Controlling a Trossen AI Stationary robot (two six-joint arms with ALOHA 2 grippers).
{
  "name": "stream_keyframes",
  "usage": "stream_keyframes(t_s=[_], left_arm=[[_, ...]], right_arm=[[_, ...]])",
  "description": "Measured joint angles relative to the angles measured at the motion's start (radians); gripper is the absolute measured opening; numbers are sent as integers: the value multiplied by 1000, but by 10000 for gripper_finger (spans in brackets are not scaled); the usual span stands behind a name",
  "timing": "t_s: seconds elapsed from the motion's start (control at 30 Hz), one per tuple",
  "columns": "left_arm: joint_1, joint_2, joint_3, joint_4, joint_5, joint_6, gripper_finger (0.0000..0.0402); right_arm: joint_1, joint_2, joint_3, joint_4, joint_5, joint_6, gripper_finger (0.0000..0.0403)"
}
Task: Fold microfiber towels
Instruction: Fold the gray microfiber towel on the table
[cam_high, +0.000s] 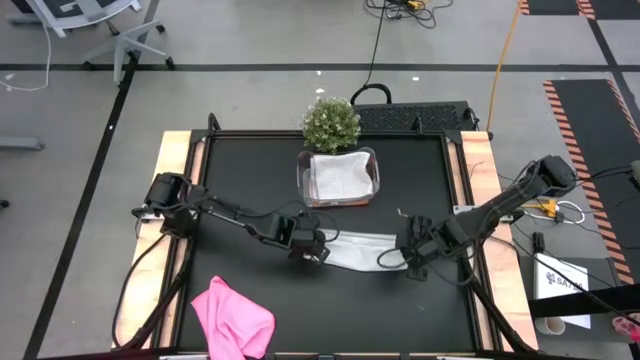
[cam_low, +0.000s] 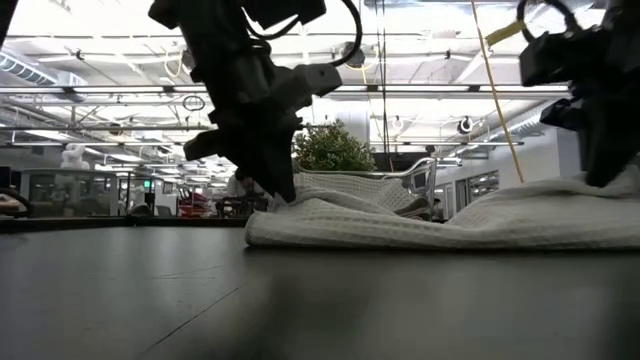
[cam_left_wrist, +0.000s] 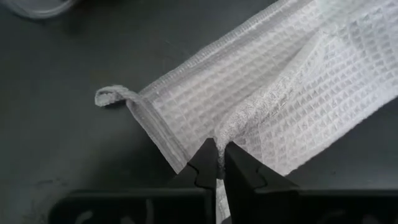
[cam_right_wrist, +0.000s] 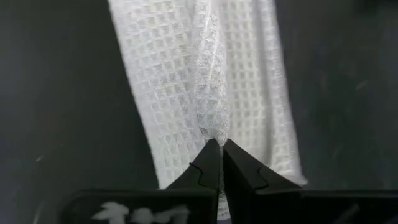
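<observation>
A light grey waffle-weave microfiber towel (cam_high: 360, 248) lies bunched in a long strip at the table's middle, with a small hanging loop (cam_left_wrist: 109, 94) at one corner. My left gripper (cam_high: 318, 252) is shut on its left end and my right gripper (cam_high: 408, 262) is shut on its right end. In the low view the towel (cam_low: 430, 215) rests on the table between the left gripper (cam_low: 275, 190) and the right gripper (cam_low: 605, 175). A bright pink towel (cam_high: 232, 318) lies crumpled at the near left. My left gripper pinches a raised hemmed edge of the towel (cam_left_wrist: 219, 132) between its two fingers, coming from above and slanting down. The layer under that edge lies flat on the table. The pinched edge rises a little toward the fingertips. My right gripper pinches a raised ridge of the towel (cam_right_wrist: 216, 132) between its two fingertips, from above, pointing steeply down. The ridge runs away from the fingers along the strip. The cloth on either side of it lies on the table.
A clear plastic tub (cam_high: 372, 183) holding a folded grey cloth stands at the far middle, with a small potted plant (cam_high: 331, 122) behind it. Bare black tabletop lies near the front edge and at both sides of the strip.
</observation>
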Motion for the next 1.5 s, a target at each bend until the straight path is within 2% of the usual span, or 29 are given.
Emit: stream_keyframes(t_s=[0.2,0.43,0.67,0.83,1.0,1.13,1.3,1.5], left_arm=[[23,0,0,-4,-9,21,12],[22,0,1,-42,-19,16,6],[32,0,1,-54,-19,11,22],[48,0,1,-55,-13,38,25],[64,0,1,-55,-39,79,25],[74,0,1,-55,-40,94,26],[74,0,1,-54,-46,102,26],[74,0,1,-53,-66,102,26]], right_arm=[[-57,0,-42,2,-5,-44,0],[-68,0,-116,10,-57,-10,0],[-69,0,-131,67,-54,-20,2],[-69,0,-132,93,-50,-38,22],[-74,0,-132,77,18,-53,47],[-99,-3,-132,64,25,-65,67],[-130,-46,-132,39,24,-81,84],[-174,-175,-131,28,25,-75,94]])
